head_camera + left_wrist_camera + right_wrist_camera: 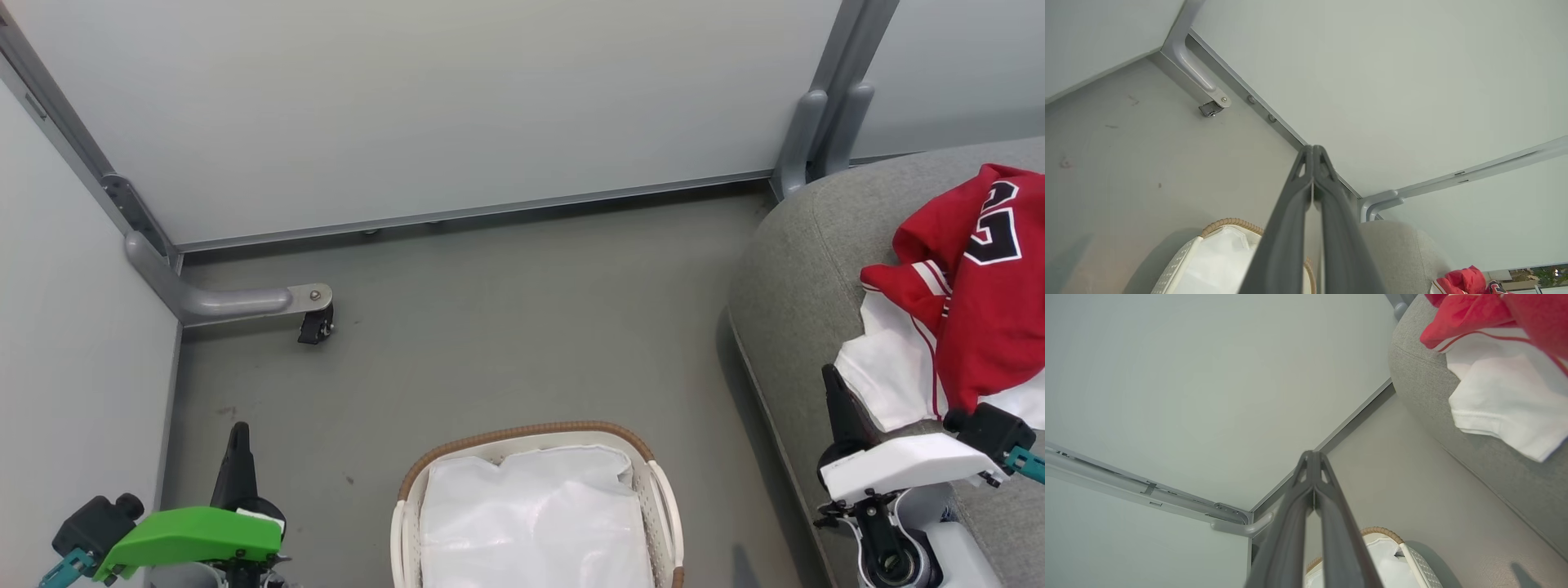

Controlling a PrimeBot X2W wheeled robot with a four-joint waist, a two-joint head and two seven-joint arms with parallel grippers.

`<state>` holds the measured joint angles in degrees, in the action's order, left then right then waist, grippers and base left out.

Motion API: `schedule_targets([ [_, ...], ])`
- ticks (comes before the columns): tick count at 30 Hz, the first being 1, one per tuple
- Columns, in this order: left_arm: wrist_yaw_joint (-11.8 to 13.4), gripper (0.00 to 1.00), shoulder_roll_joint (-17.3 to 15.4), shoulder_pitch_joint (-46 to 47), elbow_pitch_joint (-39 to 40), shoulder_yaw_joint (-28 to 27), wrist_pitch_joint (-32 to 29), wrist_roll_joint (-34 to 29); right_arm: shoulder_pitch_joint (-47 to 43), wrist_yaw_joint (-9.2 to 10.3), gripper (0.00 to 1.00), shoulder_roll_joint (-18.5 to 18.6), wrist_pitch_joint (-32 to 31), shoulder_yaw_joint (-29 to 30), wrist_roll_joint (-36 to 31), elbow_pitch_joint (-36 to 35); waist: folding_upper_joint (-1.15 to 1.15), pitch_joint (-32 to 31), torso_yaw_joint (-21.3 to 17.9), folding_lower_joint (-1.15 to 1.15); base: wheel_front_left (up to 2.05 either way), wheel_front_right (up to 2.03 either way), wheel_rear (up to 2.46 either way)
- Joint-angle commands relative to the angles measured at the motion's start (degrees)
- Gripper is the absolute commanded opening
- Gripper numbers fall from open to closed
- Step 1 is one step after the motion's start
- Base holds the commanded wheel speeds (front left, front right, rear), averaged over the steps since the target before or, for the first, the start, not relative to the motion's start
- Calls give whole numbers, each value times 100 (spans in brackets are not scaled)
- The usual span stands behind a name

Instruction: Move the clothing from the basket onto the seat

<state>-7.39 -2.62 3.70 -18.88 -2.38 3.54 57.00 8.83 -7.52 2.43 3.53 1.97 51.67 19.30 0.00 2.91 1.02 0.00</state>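
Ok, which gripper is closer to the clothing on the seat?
Right. The right gripper is beside the clothing; the left gripper is across the basket, near the wall.

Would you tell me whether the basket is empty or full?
Empty of clothing: the basket shows just its white liner; a red jersey lies on the seat.

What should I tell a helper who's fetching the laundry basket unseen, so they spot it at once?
Find the big grey seat on the right, with red clothing on it. On the grey floor to its left stands the basket. It is oval and white; its brown woven rim and white liner set it apart from the grey around it.
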Motion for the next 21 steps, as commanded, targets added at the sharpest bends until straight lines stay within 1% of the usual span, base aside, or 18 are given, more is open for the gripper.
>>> schedule_targets([
  [1,-7,0,-33,143,83,-50,-36,160,0,2,0,36,-42,38,194,-95,0,-5,-2,0,0,0,0],
  [21,-10,0,-37,205,222,-177,-359,1290,-91,2,0,44,-368,183,1490,-249,0,-76,-28,0,0,0,0],
])
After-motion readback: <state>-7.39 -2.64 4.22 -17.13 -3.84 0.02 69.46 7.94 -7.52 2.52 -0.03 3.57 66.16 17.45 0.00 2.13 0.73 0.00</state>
